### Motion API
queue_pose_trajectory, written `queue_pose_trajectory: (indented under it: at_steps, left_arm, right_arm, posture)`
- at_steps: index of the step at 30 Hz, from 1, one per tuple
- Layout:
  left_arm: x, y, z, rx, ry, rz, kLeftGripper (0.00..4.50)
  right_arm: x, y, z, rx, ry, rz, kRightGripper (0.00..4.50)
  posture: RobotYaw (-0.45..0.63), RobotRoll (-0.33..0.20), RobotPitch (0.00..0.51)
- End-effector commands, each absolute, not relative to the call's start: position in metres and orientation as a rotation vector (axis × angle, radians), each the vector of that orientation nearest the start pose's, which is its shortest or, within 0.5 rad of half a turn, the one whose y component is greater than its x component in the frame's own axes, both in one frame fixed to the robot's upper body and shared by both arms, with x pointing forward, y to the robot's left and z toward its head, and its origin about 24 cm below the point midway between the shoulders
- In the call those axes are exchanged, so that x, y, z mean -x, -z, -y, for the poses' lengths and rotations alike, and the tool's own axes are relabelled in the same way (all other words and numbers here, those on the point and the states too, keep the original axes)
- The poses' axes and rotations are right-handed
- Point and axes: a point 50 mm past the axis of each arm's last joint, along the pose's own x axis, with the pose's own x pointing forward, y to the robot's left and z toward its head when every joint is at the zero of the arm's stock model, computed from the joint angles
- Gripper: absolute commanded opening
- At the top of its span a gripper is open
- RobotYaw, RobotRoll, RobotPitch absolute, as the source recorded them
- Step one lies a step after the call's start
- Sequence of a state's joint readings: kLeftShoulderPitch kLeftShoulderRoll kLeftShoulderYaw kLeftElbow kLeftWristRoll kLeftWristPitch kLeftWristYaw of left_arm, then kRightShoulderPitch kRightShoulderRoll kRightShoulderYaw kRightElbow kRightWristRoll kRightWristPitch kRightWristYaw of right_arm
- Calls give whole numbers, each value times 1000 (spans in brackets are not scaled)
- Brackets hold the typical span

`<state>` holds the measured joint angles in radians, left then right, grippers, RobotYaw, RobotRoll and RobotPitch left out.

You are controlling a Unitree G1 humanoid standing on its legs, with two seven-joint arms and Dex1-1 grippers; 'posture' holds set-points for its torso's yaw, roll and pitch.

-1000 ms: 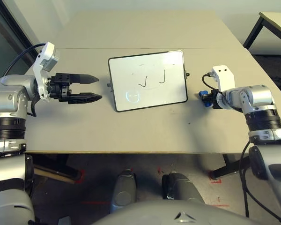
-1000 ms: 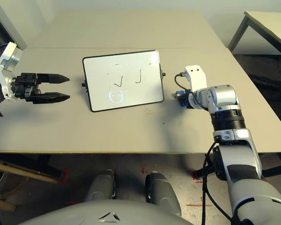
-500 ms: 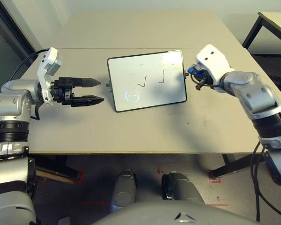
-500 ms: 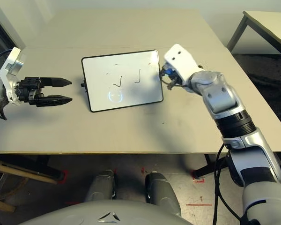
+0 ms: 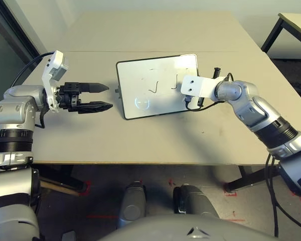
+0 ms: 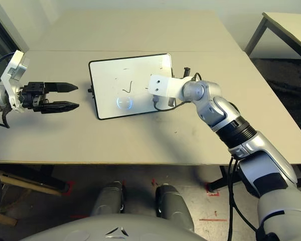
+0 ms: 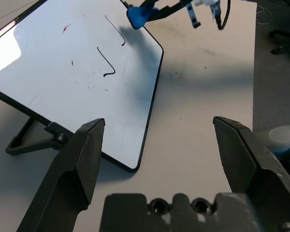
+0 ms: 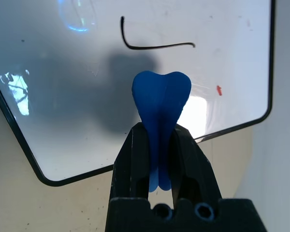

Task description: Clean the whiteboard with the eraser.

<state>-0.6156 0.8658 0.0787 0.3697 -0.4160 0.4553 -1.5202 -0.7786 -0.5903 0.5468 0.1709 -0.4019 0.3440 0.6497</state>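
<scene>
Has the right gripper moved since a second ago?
Yes. The right gripper, shut on the eraser, has swung left from the table beside the whiteboard to above the board's right part, near the pen strokes.

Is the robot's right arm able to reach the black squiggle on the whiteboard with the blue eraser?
Probably yes. The right gripper is shut on the eraser, and it hangs over the whiteboard right beside a pen stroke. Nothing lies between them.

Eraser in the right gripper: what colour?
Bright blue eraser, clearest in the right wrist view.
</scene>
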Motion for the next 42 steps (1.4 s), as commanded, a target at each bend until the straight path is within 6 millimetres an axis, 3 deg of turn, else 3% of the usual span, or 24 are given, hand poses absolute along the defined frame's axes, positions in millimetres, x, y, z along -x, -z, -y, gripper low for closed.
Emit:
queue_pose_trajectory:
  at_steps: [1, 20, 25, 37, 42]
  left_arm:
    - [-298, -193, -271, -155, 1212, -245, 4500]
    - [-298, -195, -268, -152, 1204, -214, 4500]
    - [-297, -196, -267, -152, 1205, -213, 4500]
    - [-302, -193, -265, -159, 1216, -227, 4500]
    - [-303, -193, -263, -159, 1221, -223, 4500]
  right_arm:
    - [-352, -147, 122, 1306, -715, -154, 368]
    - [-357, -138, 80, 1292, -796, -125, 368]
    - [-358, -135, 91, 1290, -779, -157, 368]
    - [-358, -136, 145, 1324, -671, -259, 368]
    - [-359, -137, 149, 1329, -662, -262, 368]
  posture:
    - [298, 0, 24]
    - [326, 0, 25]
    - [324, 0, 27]
    - [292, 0, 31]
    - [291, 0, 30]
